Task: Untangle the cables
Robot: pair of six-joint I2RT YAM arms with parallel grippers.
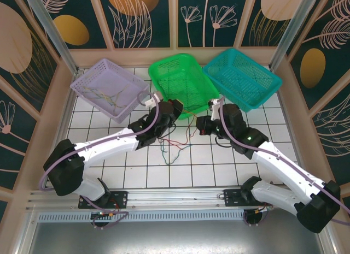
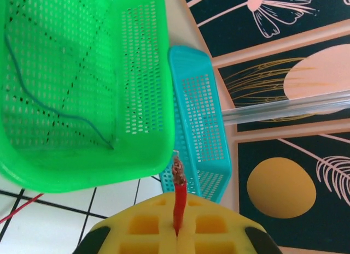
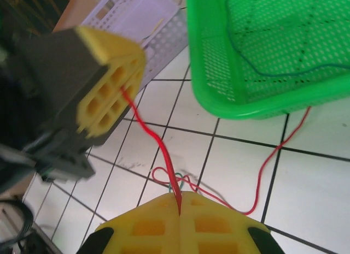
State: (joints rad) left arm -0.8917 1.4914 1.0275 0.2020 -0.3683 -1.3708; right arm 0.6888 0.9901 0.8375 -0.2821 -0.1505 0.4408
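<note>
A small tangle of red, green and dark cables point(image 1: 170, 149) lies on the white tiles in front of the green basket point(image 1: 183, 82). My left gripper point(image 1: 174, 108) is shut on one red cable point(image 2: 179, 202); its stripped copper end point(image 2: 178, 175) sticks up past the yellow pads. From the left gripper point(image 3: 109, 82) that red cable point(image 3: 158, 145) runs taut to my right gripper point(image 3: 179, 207), which is shut on it too. Below the right gripper, a red loop point(image 3: 164, 175) crosses a green cable point(image 3: 185, 180) on the floor. My right gripper point(image 1: 203, 124) sits just right of the left one.
A lilac basket point(image 1: 112, 89) at the back left holds several yellow and green wires. The green basket point(image 2: 82, 155) holds a dark blue wire point(image 3: 273, 75). A teal basket point(image 1: 243, 79) stands at the back right. Tall walls border the tiled floor.
</note>
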